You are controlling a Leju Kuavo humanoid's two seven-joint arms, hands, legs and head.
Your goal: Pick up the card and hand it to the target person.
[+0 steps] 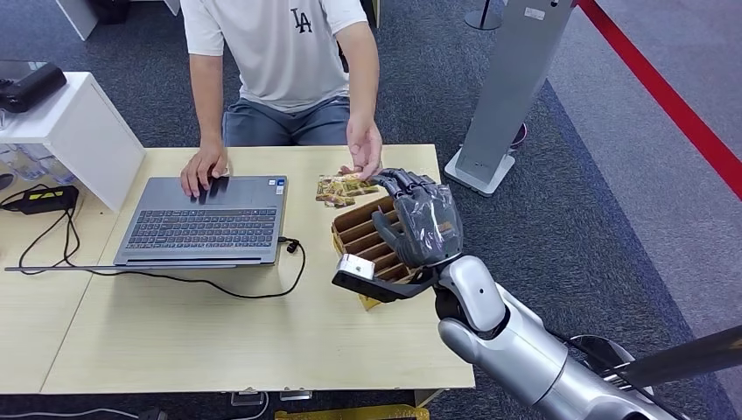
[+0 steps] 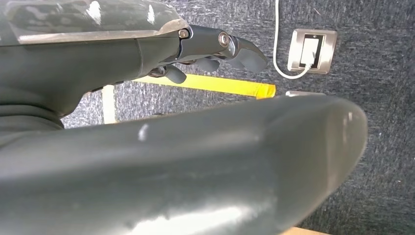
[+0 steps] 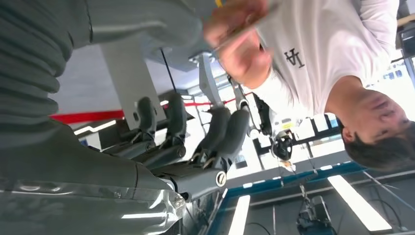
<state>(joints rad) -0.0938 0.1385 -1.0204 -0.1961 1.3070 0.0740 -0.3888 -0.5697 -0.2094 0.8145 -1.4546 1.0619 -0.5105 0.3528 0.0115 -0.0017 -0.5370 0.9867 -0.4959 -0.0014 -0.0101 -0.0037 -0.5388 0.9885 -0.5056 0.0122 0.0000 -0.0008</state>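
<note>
My right hand (image 1: 423,223) hovers above the brown slotted cardboard box (image 1: 367,238) on the pale wooden tabletop (image 1: 219,332), fingers (image 1: 404,181) spread and empty. Several gold-patterned cards lie just beyond the box, at the seated person's hand (image 1: 364,150) — apparently the handover's end. My left hand (image 2: 215,49) hangs low — fingers loosely curled, holding nothing.

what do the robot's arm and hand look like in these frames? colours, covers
Right arm: glossy silver rounded shells, dark joint near the wrist. Right hand: dark grey, under clear shiny film, with black segmented fingers and a silver-faced black block at the wrist. Left hand: same dark grey, thick smooth thumb, metal pivot pins.
</note>
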